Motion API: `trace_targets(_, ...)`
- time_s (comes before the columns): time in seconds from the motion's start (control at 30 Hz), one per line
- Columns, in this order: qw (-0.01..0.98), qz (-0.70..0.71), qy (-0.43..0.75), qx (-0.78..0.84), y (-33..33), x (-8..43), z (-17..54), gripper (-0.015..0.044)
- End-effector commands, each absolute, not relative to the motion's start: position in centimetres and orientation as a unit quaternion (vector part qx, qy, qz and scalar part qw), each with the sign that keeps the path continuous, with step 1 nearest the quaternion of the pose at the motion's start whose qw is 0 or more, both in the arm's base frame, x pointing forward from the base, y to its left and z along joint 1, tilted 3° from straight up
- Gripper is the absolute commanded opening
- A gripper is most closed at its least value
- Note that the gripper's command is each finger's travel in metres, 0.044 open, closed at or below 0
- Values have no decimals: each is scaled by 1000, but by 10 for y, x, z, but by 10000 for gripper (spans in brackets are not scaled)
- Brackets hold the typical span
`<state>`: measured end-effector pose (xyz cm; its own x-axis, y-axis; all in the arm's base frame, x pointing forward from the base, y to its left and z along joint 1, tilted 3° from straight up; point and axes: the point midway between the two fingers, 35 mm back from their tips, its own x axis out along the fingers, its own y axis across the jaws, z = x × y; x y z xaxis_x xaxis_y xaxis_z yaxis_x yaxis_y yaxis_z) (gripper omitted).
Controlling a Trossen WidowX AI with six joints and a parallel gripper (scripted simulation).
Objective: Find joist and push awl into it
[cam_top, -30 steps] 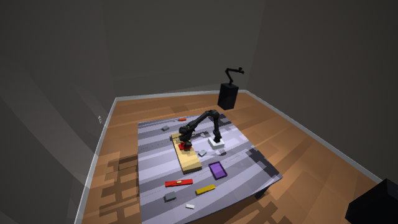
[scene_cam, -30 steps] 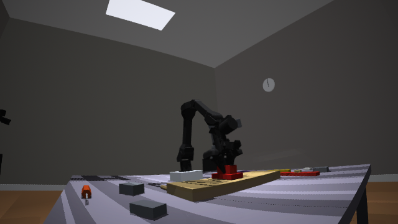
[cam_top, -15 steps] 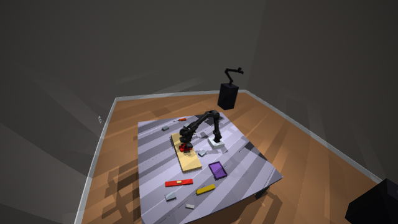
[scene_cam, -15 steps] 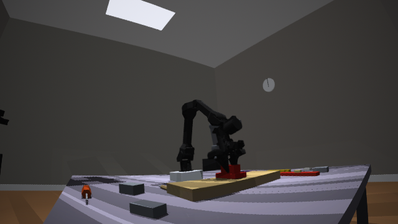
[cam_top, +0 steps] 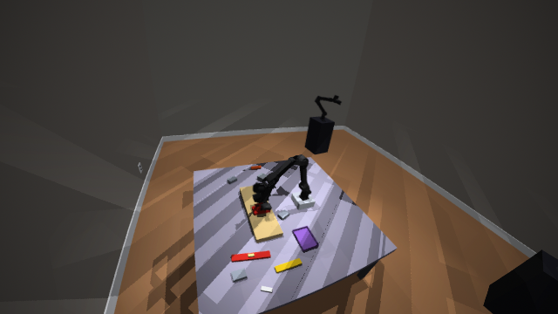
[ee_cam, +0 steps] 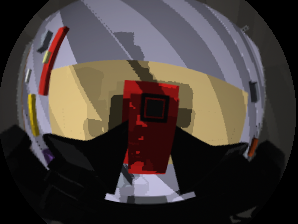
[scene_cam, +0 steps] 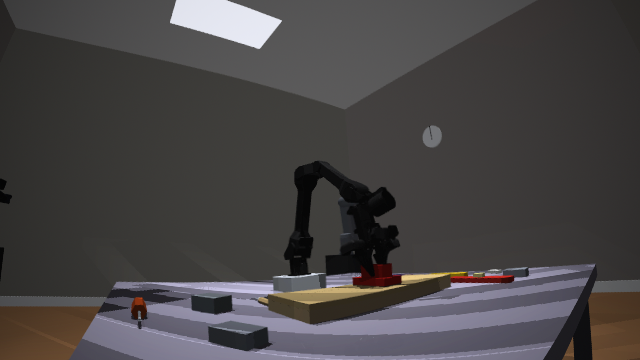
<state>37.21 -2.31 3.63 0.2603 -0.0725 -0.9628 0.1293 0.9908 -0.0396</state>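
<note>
The red stud finder (cam_top: pixel 257 211) (scene_cam: pixel 376 281) (ee_cam: pixel 150 150) is upright at the tan floor panel (cam_top: pixel 268 230) (scene_cam: pixel 420 290) (ee_cam: pixel 70 110), around its middle; whether it touches the surface is hard to tell. Its small square display is dark with a thin red outline in the wrist view. My gripper (cam_top: pixel 262 207) (scene_cam: pixel 376 269) (ee_cam: pixel 149 123) is shut on the stud finder, one finger on each side. The awl (cam_top: pixel 255 167) (scene_cam: pixel 139 306) (ee_cam: pixel 253 147), with an orange handle, lies at the table's far edge in the top view. The purple tray (cam_top: pixel 305 238) (ee_cam: pixel 48 155) is empty. The joist is hidden.
Grey blocks (cam_top: pixel 232 180) (scene_cam: pixel 238 335) lie beyond the panel, and another grey block (cam_top: pixel 283 215) lies beside it. A red bar (cam_top: pixel 262 255) (scene_cam: pixel 495 279), a yellow bar (cam_top: pixel 288 265) and a white piece (cam_top: pixel 266 289) lie on the tray's side of the table.
</note>
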Motion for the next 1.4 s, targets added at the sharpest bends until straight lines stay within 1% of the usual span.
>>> trace_targets(0.0, 793, -64, 605, 25, -17, 373, 36, 0)
trace_targets(1.37, 793, -62, 605, 27, 46, 381, 34, 0)
